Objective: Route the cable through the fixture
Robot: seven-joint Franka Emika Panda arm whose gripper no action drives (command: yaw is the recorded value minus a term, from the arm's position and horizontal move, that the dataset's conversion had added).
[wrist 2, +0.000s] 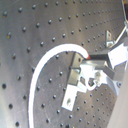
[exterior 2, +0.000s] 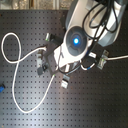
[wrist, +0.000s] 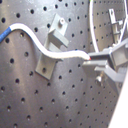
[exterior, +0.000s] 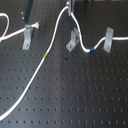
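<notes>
Near edge of the surface (exterior: 75, 105) in the first exterior view: bare perforated board, lots of open room. The cable (exterior: 35, 75) crosses it diagonally from the first exterior view's lower left, up past its green band (exterior: 46, 55), arcs to the top centre where the arm comes in. It then drops by the middle bracket (exterior: 73, 41), dips to the blue band (exterior: 92, 49), and rises to the right bracket (exterior: 108, 39) and off the right edge. Further back left: a third bracket (exterior: 27, 37) w/ a frayed cord (exterior: 12, 34) running to it.

In the first wrist view, the fingers (wrist: 91, 59) are closed on the cable, the bracket just beside them. Second exterior view: arm body hides the fingers; a cable loop lies on the second exterior view's left.
</notes>
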